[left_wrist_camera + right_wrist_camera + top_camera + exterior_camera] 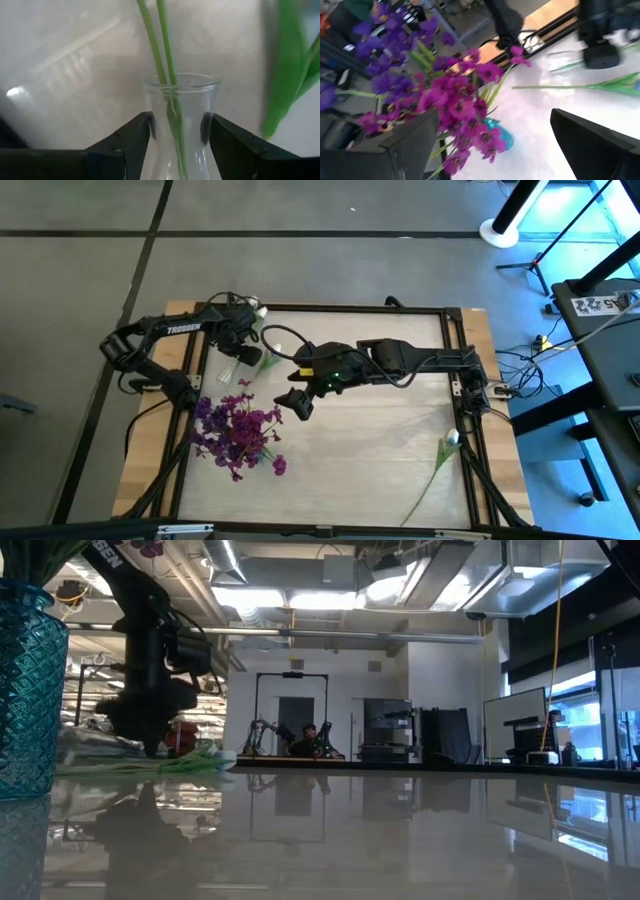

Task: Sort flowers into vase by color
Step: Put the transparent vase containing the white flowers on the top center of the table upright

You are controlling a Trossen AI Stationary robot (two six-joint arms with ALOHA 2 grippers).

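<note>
A clear glass vase with two thin green stems in its mouth sits between the fingers of my left gripper, which is at the table's far left. White buds and a green leaf show beside it. In the low view the green stems lie low along the table. Purple flowers stand in a blue vase at the near left. My right gripper hovers open just right of them, touching nothing. The purple blooms fill the left half of its wrist view. My left gripper has the clear vase by its narrow neck, just below the rim, one finger on each side of the glass. The fingers lie across the neck. The vase looks tipped over toward the table, with the tabletop behind it; its base is out of frame.
One white tulip lies on the table near the right edge, its long stem running toward the near edge. A black frame borders the table. The middle of the table is bare.
</note>
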